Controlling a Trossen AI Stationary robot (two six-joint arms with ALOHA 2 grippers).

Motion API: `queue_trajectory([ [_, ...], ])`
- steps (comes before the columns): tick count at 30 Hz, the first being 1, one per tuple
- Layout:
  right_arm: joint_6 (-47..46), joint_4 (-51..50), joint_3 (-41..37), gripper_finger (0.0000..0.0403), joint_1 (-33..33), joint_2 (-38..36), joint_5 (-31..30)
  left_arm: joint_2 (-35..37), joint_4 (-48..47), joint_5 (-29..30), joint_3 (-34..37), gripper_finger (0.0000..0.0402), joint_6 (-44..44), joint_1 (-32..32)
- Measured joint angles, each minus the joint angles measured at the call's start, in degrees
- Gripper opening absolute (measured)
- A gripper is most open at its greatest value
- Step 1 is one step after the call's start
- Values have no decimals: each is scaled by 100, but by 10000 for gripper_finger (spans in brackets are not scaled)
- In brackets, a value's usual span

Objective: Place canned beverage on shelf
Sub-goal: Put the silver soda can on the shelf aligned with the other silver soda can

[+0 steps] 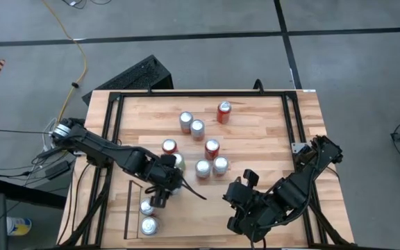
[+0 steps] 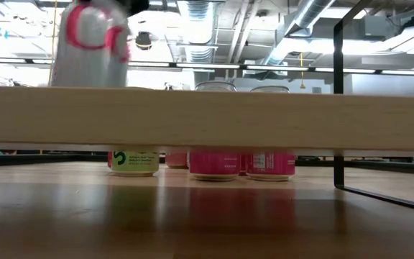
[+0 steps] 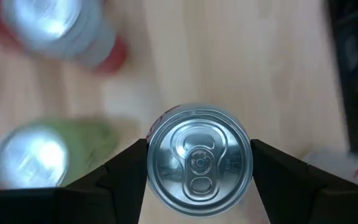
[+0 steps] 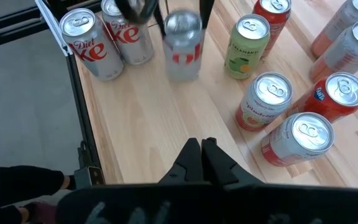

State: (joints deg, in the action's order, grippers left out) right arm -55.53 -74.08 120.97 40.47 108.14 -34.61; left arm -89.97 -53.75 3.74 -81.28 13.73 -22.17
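So the risk I'm seeing, starting at the left: the shelf (image 1: 130, 208) is already holding two Diet Coke cans (image 4: 82, 40) standing close together at its near end. The left gripper (image 1: 162, 193) is hanging just beside that bay, with its fingers (image 3: 126, 165) pressing on both sides of a silver-and-red can (image 3: 199, 163). It's down at the shelf board (the low view is showing no gap under it).

If that can is coming down too near the two parked ones, I'm guessing it's going to knock one over, or the fingers are going to bump them when they spread. Clipping the thin black rail on the way in looks possible too. A smooth round can held only by its sides could also be slipping or tilting if the move is jerky.

Just right of the gripper a green can (image 1: 178, 161) is sitting very near the arm, so a swing could be nudging it.

Counting, left to right:
- two cans in the shelf
- one in the left gripper
- eight loose on the table (green one included)

That's making eleven.

The right gripper (image 4: 201, 155) is waiting at the near right, fingers pinched together on nothing.
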Motion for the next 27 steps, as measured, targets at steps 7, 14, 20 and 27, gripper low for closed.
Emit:
queue_trajectory([
  [7,-2,-3,0,0,4,0,0,293,-666,350,7,233,84,-112],
  [14,-9,-7,0,0,4,0,-2,338,-820,768,3,244,271,-578],
  [20,-9,-9,0,0,5,0,-1,625,-890,1206,3,246,695,-970],
  [27,31,-9,0,0,4,0,-7,1163,-1115,1581,-4,248,1236,-1283],
])
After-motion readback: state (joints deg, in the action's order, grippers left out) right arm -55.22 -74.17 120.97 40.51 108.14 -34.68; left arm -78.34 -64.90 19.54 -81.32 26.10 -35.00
